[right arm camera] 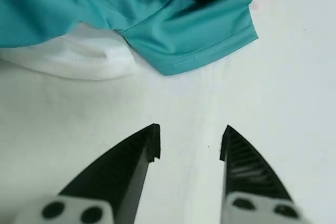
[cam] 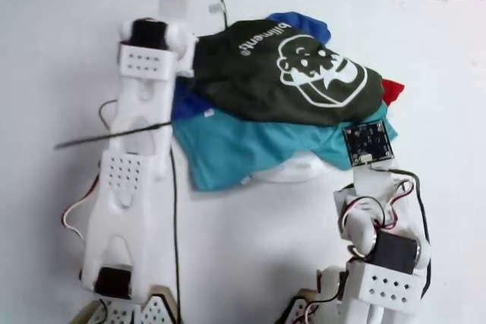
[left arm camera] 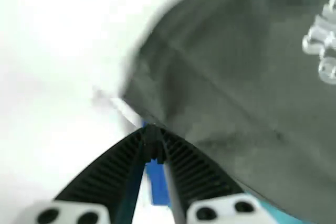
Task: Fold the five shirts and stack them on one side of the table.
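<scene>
Five shirts lie heaped on the white table (cam: pixel 250 256), the dark shirt (cam: pixel 258 81) on top. Under it spread the teal shirt (cam: pixel 228 149) and white shirt (cam: pixel 292 168), with the blue shirt (cam: pixel 300 24) and red shirt (cam: pixel 391 90) peeking out past its far edges. The left gripper (left arm camera: pixel 152 148) sits at the dark shirt's hem, fingers pressed together; whether they pinch cloth cannot be told. The right gripper (right arm camera: pixel 189 142) hovers over bare table near the teal sleeve below the dark shirt, fingers spread wide.

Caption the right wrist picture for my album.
Open pincer aimed at the sleeve of a teal shirt, with a white shirt beside it on the table.
</scene>
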